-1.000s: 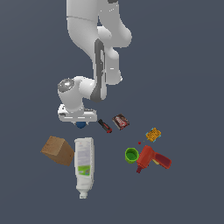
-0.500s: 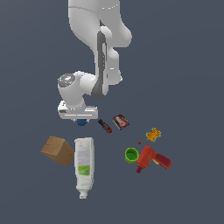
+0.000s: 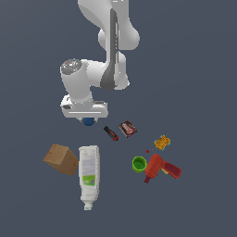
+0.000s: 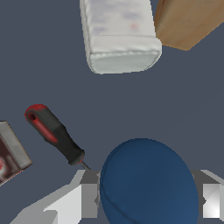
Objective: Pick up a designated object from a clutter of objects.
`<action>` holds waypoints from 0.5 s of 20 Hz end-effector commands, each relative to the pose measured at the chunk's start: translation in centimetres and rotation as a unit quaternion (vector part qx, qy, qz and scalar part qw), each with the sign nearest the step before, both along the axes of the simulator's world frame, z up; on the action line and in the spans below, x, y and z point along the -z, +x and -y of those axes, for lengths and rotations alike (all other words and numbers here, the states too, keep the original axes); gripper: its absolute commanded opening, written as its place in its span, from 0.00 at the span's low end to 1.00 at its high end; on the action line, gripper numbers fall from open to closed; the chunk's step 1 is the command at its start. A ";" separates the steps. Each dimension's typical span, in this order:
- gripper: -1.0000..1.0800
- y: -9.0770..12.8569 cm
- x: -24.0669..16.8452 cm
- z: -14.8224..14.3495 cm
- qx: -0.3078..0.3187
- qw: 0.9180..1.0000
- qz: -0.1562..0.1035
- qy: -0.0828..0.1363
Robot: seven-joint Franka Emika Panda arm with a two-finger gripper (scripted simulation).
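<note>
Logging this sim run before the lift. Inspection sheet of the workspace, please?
Surface: plain dark grey floor, flat.
Job's things: blue ball sits between the fingers; contact cannot be told.
Clutter: wooden block beside white bottle; screwdriver and small dark box near the ball; green cup against red drill; yellow piece apart.
Grippers: gripper down over the ball.
Cables: nothing seen.
Surroundings: nothing seen.

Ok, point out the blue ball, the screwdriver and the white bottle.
blue ball [image 4: 146, 181], wrist view, middle of its surface
screwdriver [image 4: 52, 131], wrist view, on the handle
white bottle [image 3: 89, 172], exterior view, on its green label
</note>
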State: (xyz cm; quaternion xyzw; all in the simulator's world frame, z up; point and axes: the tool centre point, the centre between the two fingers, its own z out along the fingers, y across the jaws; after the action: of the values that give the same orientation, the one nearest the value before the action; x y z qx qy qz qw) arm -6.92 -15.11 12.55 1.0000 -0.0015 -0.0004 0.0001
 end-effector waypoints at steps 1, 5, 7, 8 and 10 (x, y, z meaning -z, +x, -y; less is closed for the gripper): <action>0.00 0.0 -2.4 -0.9 0.000 1.000 0.000 -0.001; 0.00 0.0 -6.5 -2.3 0.000 1.000 0.000 -0.001; 0.00 0.1 -8.5 -3.0 0.000 1.000 0.000 -0.001; 0.00 0.1 -9.5 -3.4 0.000 1.000 0.000 -0.001; 0.00 0.1 -11.4 -4.1 0.000 1.000 0.000 -0.001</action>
State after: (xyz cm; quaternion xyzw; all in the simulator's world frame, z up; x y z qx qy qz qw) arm -6.79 -11.57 22.42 1.0000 -0.0013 -0.0001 0.0008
